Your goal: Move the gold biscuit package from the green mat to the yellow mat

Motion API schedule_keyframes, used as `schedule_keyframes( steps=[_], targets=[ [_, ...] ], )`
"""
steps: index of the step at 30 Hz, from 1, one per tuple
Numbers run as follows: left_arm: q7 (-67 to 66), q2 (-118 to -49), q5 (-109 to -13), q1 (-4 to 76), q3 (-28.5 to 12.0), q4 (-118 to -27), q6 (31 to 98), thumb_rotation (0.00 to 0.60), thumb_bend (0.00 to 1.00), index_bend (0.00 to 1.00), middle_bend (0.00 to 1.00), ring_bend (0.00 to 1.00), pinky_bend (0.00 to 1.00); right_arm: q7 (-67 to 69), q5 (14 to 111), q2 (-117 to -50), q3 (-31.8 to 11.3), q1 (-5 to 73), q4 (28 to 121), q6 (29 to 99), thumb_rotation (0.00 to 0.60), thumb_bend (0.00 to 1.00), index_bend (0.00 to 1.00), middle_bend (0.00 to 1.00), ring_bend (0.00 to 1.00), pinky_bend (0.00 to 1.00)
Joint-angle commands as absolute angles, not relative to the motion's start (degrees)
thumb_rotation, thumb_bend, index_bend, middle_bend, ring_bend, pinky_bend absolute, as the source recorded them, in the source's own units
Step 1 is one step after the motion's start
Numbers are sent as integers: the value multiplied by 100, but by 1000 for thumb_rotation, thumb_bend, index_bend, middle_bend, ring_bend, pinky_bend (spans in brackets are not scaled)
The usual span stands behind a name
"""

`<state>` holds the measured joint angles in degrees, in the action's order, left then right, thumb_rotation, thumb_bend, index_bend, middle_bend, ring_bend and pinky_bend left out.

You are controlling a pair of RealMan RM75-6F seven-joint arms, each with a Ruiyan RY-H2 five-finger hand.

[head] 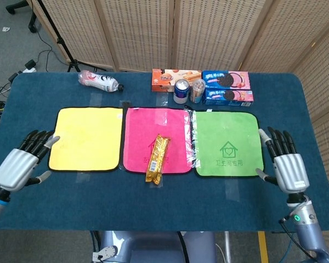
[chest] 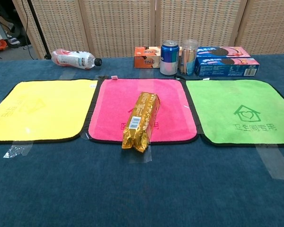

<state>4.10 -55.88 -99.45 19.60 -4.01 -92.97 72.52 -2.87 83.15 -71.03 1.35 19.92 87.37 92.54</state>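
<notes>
On the pink mat (head: 156, 139), the gold biscuit package (head: 158, 159) lies lengthwise, its near end hanging over the mat's front edge onto the blue table (head: 153, 208). At its 3 o'clock lies the green mat (head: 228, 143); at 9 o'clock, the yellow mat (head: 86, 138). Beyond the green mat's right edge hovers the right hand (head: 285, 163), fingers spread, holding nothing. Just left of the yellow mat, the left hand (head: 23, 161) likewise holds nothing, fingers extended.
</notes>
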Motion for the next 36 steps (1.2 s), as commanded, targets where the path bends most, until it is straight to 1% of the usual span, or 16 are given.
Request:
schedule_keyframes(
  steps=[1,2,3,4,12,16,19,21,22,24,25,27,29,31,34,36],
  targets=[
    [382,-5701,-10388,2591,-433,-9506,6740,600,782,0,0,0,0,-2,8513,-6821,313,1590,9035,9551,600,0,0,0,0,0],
    [365,-5730,-10412,2710,-441,-9583,6605,600,899,0,0,0,0,83,8523,-6770,310,1543,9108,9561,600,0,0,0,0,0],
    [327,-5751,-10399,2793,-449,-9642,6500,600,971,0,0,0,0,130,8546,-6712,309,1518,9159,9542,600,0,0,0,0,0],
    [263,-5802,-10398,2881,-468,-9703,6406,600,996,0,0,0,0,173,8569,-6649,301,1497,9204,9530,600,0,0,0,0,0],
    [-981,-6521,-10225,3543,-587,-10137,5437,600,1000,0,0,0,0,591,8645,-6417,125,1359,9328,9444,600,0,0,0,0,0],
    [-1842,-6907,-9622,3848,-742,-10388,4753,600,1000,0,0,0,0,746,8645,-6362,57,1323,9304,9314,600,0,0,0,0,0],
    [-2402,-7259,-9215,4064,-876,-10425,4455,600,1000,1,0,0,0,815,8641,-6345,-2,1295,9289,9259,600,0,0,0,0,0],
    [-2596,-7446,-9074,4159,-934,-10383,4388,600,1000,26,0,0,0,842,8626,-6341,-33,1282,9287,9237,600,0,0,0,0,0],
    [-2720,-7586,-8978,4228,-973,-10335,4353,600,1000,59,0,0,0,858,8617,-6338,-55,1275,9284,9219,600,0,0,0,0,0],
    [-2947,-7919,-8844,4389,-1052,-10156,4330,600,1000,162,9,12,2,901,8597,-6330,-106,1262,9273,9171,600,0,0,0,0,0],
    [-2994,-8006,-8813,4432,-1067,-10095,4324,600,1000,204,28,31,10,915,8590,-6327,-121,1257,9270,9159,600,0,0,0,0,0],
    [-3058,-8182,-8772,4525,-1096,-9972,4315,600,1000,306,119,111,66,942,8578,-6322,-151,1249,9264,9137,600,0,0,0,0,0],
    [-3143,-8403,-8757,4660,-1128,-9771,4268,600,1000,349,171,153,107,977,8560,-6315,-182,1239,9259,9117,600,0,0,0,0,0],
    [-3194,-8600,-8702,4766,-1155,-9580,4214,600,1000,368,184,166,129,1010,8541,-6302,-203,1232,9258,9092,600,0,0,0,0,0],
    [-3304,-9167,-8511,5012,-1222,-8998,4145,600,1000,380,188,172,142,1133,8472,-6265,-269,1215,9246,9012,600,0,0,0,0,0],
    [-3352,-9322,-8473,5084,-1216,-8799,4166,600,1000,390,192,180,146,1160,8475,-6258,-289,1208,9240,8980,600,0,0,0,0,0]
  ],
)
